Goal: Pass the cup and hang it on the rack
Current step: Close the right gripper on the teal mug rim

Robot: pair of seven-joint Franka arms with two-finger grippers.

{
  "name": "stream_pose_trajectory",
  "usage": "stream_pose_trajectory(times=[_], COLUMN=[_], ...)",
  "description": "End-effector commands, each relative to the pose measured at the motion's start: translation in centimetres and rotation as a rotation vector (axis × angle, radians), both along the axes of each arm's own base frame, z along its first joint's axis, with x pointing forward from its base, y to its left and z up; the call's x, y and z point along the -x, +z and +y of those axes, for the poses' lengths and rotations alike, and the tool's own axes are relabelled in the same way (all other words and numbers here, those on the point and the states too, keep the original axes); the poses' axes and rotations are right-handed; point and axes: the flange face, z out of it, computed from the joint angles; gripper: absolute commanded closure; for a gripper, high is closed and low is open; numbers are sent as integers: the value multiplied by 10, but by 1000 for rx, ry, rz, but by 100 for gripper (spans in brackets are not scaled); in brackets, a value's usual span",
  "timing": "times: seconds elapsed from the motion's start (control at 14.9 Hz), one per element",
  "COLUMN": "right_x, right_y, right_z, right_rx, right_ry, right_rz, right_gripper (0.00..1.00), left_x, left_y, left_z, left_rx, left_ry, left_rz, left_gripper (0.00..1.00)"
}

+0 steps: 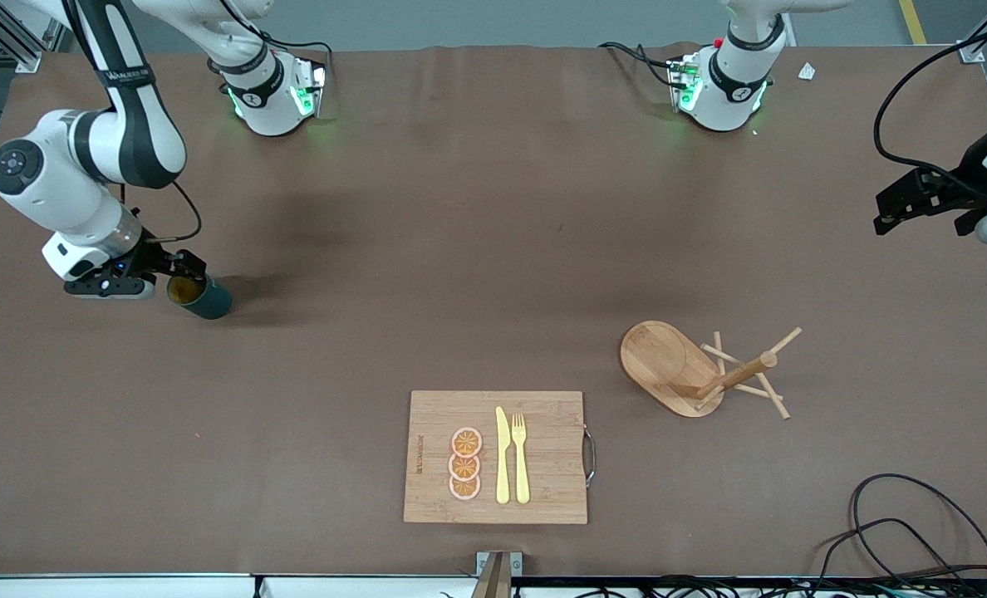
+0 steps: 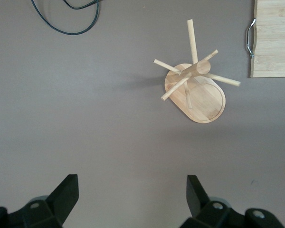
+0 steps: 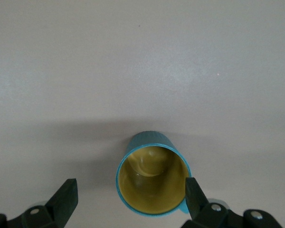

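cup upright on table at right arm's end, right gripper low over it, jaws apart above the rim. rack toward left arm's end, cutting board with knife, fork, orange slices beside. left gripper waiting high, jaws apart.

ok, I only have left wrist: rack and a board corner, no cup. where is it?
Observer: The cup stands on the table toward the right arm's end, well apart from the rack.
Operator: Right arm on it?
Observer: The right gripper is low over it. The cup sits below its open fingers, not clamped.
Operator: What's on the board?
Observer: The cutting board carries three orange slices, a yellow knife and a fork. Your left gripper waits open over bare table.
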Motion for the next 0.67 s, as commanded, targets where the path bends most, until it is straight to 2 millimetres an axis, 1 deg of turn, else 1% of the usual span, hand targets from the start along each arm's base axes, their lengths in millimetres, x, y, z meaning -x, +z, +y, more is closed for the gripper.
stream_pose_trajectory(times=[0.0, 0.13, 0.27, 0.6], right_x=[4, 7, 9, 10], right_y=[-11, -18, -20, -28], right_z=[-1, 0, 4, 26], right_rx=[-19, -29, -31, -35], right_ry=[-28, -43, -58, -74], right_rz=[-9, -16, -13, 2], right_gripper=[1, 1, 1, 1], left_x=[-2, -2, -2, -2], left_y=[5, 5, 5, 4], left_z=[0, 0, 1, 0], left_rx=[-5, -5, -5, -5], left_ry=[11, 11, 13, 13], left_rz=[5, 5, 5, 6], left_gripper=[0, 0, 0, 0])
